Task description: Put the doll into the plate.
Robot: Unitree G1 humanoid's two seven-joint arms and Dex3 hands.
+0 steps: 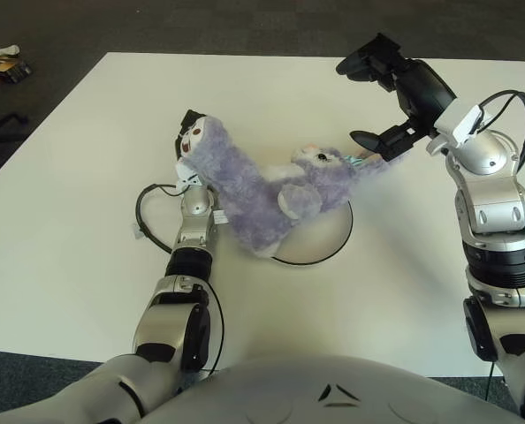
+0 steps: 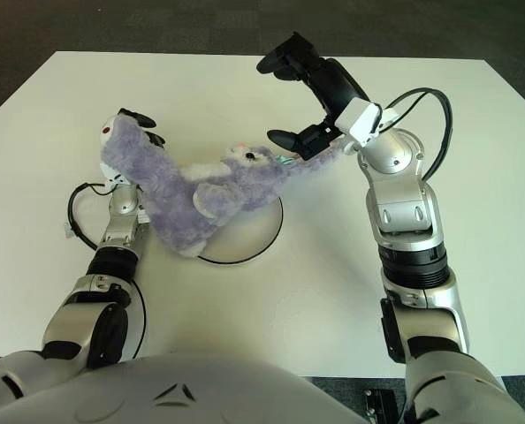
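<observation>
Where doll (image 1: 262, 190) lies; left hand (image 1: 190, 141) half-hidden

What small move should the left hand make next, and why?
Probably open the left hand and draw it back: the doll already lies partly on the plate, but its far end rests against that hand. The right hand is open beside it.

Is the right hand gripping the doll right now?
No, the right hand is open above and right of the doll, its fingers spread and holding nothing.
</observation>
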